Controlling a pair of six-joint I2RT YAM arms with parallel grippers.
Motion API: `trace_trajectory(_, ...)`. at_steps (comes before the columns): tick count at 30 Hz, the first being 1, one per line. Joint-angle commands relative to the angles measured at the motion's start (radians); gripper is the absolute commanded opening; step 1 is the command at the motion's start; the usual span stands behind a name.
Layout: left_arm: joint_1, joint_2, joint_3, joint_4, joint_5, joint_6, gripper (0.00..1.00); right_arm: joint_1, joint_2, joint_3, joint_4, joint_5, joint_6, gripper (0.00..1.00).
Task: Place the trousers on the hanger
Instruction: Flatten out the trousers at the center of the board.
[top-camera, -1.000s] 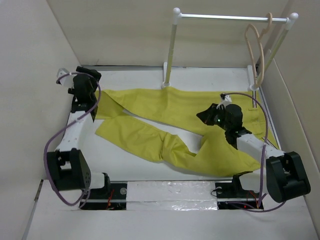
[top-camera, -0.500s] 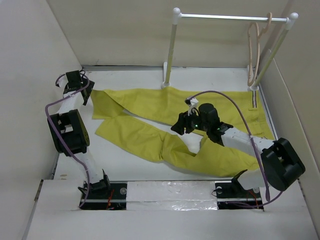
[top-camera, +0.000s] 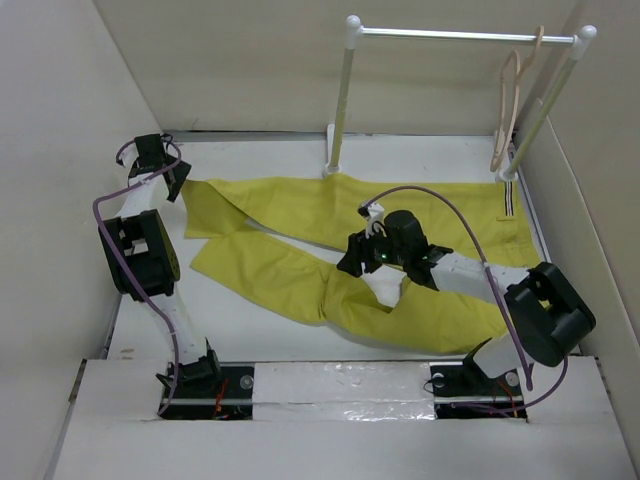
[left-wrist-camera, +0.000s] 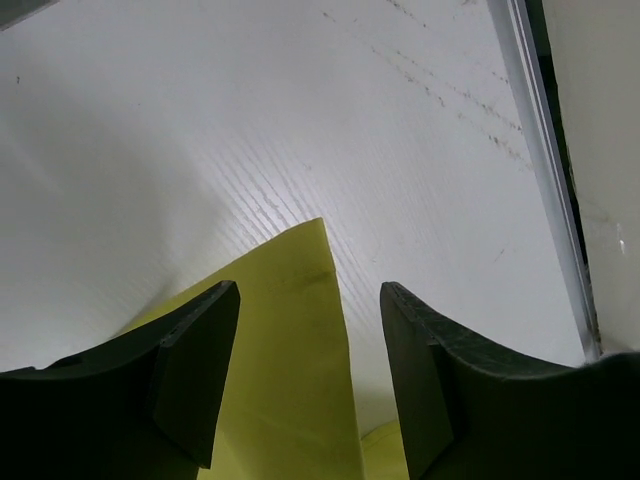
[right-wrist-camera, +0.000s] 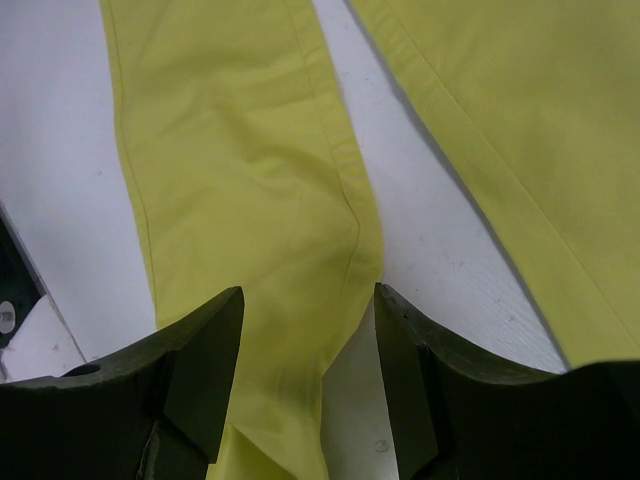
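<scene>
Left fingers (left-wrist-camera: 190, 370) open astride trousers (top-camera: 285, 205) hem, right fingers (right-wrist-camera: 195, 365) open above the cloth, both empty. Risk: shallow pinch slips.

I see my left arm (top-camera: 140, 250) folded at the elbow, wrist reaching far-left | left gripper (top-camera: 152, 160) pointing down, jaws apart, gripping nothing | my right arm (top-camera: 470, 272) lying low, reaching toward centre | right gripper (top-camera: 360, 255) angled down, jaws apart, gripping nothing
</scene>
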Motion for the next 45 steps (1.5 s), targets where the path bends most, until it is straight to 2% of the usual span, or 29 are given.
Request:
trace_trajectory(1, 0.003, -0.006, -0.007, -0.005, -0.017, 0.026, 0.55, -0.003, -0.006, 0.039, 0.04, -0.005, -0.015, 0.61)
trace_trajectory(2, 0.003, -0.002, -0.007, -0.001, -0.014, 0.026, 0.43, -0.003, -0.009, 0.036, 0.04, -0.005, -0.013, 0.61)
trace_trajectory(4, 0.003, -0.003, -0.009, 0.004, -0.011, 0.026, 0.3, -0.012, -0.015, 0.033, 0.043, -0.004, -0.011, 0.6)
trace_trajectory(5, 0.003, -0.009, -0.003, 0.012, -0.009, 0.026, 0.13, -0.012, -0.02, 0.029, 0.043, 0.001, -0.011, 0.6)
trace_trajectory(7, 0.003, -0.02, 0.008, 0.016, -0.002, 0.03, 0.0, -0.012, -0.025, 0.026, 0.045, 0.015, -0.011, 0.6)
trace_trajectory(13, -0.063, -0.095, 0.144, 0.016, 0.017, 0.037, 0.0, -0.031, -0.025, 0.01, 0.072, 0.035, 0.001, 0.6)
trace_trajectory(16, -0.101, -0.184, 0.159, 0.107, 0.054, 0.033, 0.0, -0.04, -0.051, -0.011, 0.092, 0.065, 0.01, 0.6)
trace_trajectory(19, -0.137, -0.334, 0.058, 0.292, 0.035, 0.078, 0.0, -0.049, -0.072, -0.031, 0.098, 0.093, 0.013, 0.6)
trace_trajectory(20, -0.146, -0.409, -0.022, 0.375, -0.018, 0.108, 0.0, -0.06, -0.081, -0.036, 0.103, 0.093, 0.016, 0.6)
trace_trajectory(22, -0.146, -0.466, -0.117, 0.439, -0.07, 0.104, 0.0, -0.06, -0.081, -0.042, 0.112, 0.084, 0.018, 0.59)
trace_trajectory(23, -0.122, -0.498, -0.215, 0.488, -0.081, 0.093, 0.0, -0.06, -0.078, -0.04, 0.112, 0.079, 0.019, 0.59)
trace_trajectory(25, -0.088, -0.505, -0.309, 0.539, -0.059, 0.052, 0.0, -0.06, -0.075, -0.04, 0.112, 0.065, 0.021, 0.59)
trace_trajectory(27, -0.054, -0.477, -0.398, 0.54, -0.097, 0.014, 0.0, -0.06, -0.077, -0.04, 0.112, 0.058, 0.021, 0.59)
trace_trajectory(32, 0.036, -0.356, -0.499, 0.558, -0.074, -0.026, 0.0, -0.06, -0.098, -0.045, 0.097, 0.058, 0.009, 0.59)
trace_trajectory(34, 0.082, -0.354, -0.545, 0.587, -0.052, -0.045, 0.0, -0.06, -0.107, -0.048, 0.088, 0.065, 0.004, 0.59)
trace_trajectory(37, 0.102, -0.394, -0.618, 0.653, -0.038, -0.051, 0.14, -0.06, -0.097, -0.047, 0.094, 0.061, 0.005, 0.59)
trace_trajectory(40, 0.102, -0.454, -0.625, 0.607, -0.046, -0.029, 0.13, -0.06, -0.077, -0.042, 0.109, 0.042, 0.012, 0.59)
trace_trajectory(42, 0.102, -0.529, -0.68, 0.599, -0.049, -0.055, 0.03, -0.06, -0.058, -0.039, 0.114, 0.03, 0.015, 0.59)
trace_trajectory(43, 0.102, -0.552, -0.697, 0.59, -0.054, -0.074, 0.03, -0.06, -0.054, -0.036, 0.114, 0.027, 0.016, 0.59)
trace_trajectory(44, 0.102, -0.584, -0.701, 0.522, -0.095, -0.095, 0.03, -0.069, -0.051, -0.033, 0.114, 0.016, 0.016, 0.59)
trace_trajectory(45, 0.102, -0.595, -0.698, 0.488, -0.113, -0.118, 0.09, -0.069, -0.052, -0.034, 0.115, 0.013, 0.018, 0.59)
